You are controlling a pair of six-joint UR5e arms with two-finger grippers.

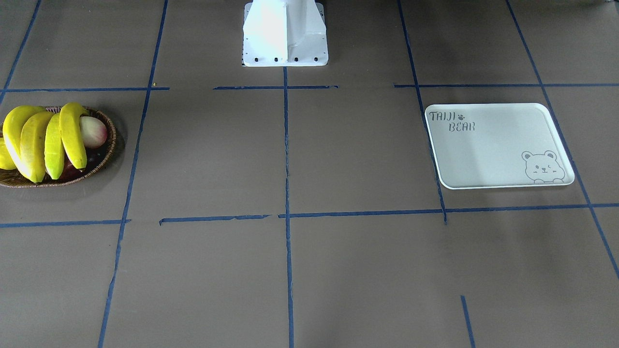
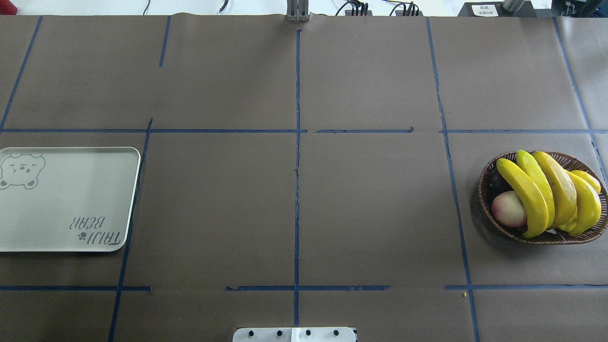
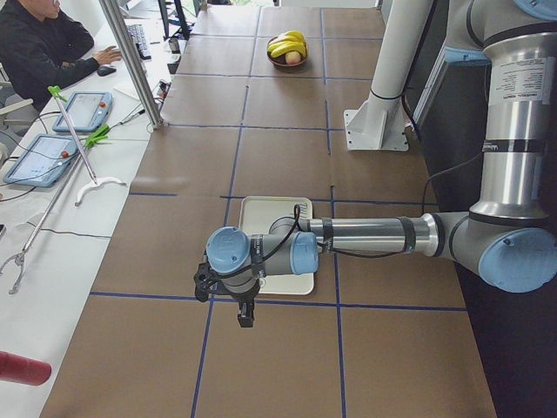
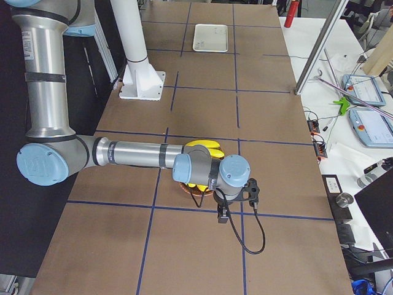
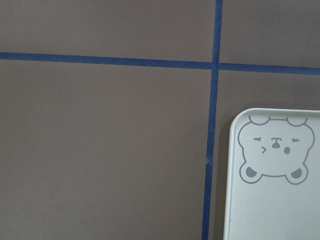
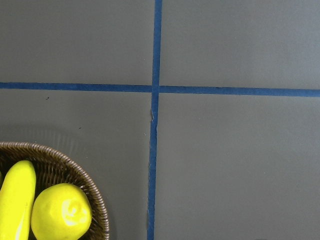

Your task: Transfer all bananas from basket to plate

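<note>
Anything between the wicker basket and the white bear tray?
Nothing. Overhead view shows only brown table cover and blue tape lines between the oval brown wicker basket and the white rimmed tray.

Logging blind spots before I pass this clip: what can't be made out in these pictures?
- Left tool, right tool: only in side views, small; open or shut unclear.
- Basket: front-facing view's left edge cuts it off; in exterior right the right arm covers most of it.
- Dark fruit: overhead, mostly under the bananas; kind unclear.
</note>
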